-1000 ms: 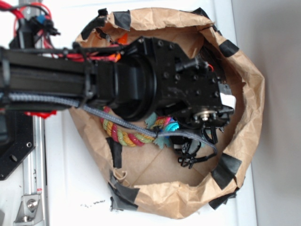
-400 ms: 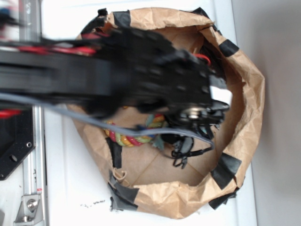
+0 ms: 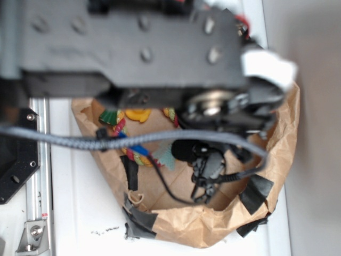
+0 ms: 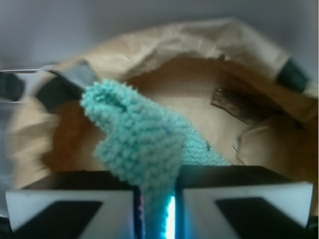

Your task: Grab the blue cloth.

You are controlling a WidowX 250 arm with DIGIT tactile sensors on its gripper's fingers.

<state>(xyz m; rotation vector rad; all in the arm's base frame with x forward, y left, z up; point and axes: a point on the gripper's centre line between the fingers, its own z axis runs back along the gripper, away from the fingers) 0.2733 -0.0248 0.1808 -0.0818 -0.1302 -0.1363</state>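
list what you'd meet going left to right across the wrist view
strip of black tape on the bag's left rim → blue cloth pinched in the gripper → black tape on the paper bag at the right

Teal-blue cloth (image 4: 144, 149), brown paper bag (image 4: 199, 45) with black tape (image 3: 254, 193).

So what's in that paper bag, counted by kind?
Blue cloth, clamped in the pincer: 1
Multicoloured rope, partly hidden: 1
Orange-yellow toy pieces, mostly hidden behind the arm: cannot count
Total clearly countable: 2, inside the paper bag.
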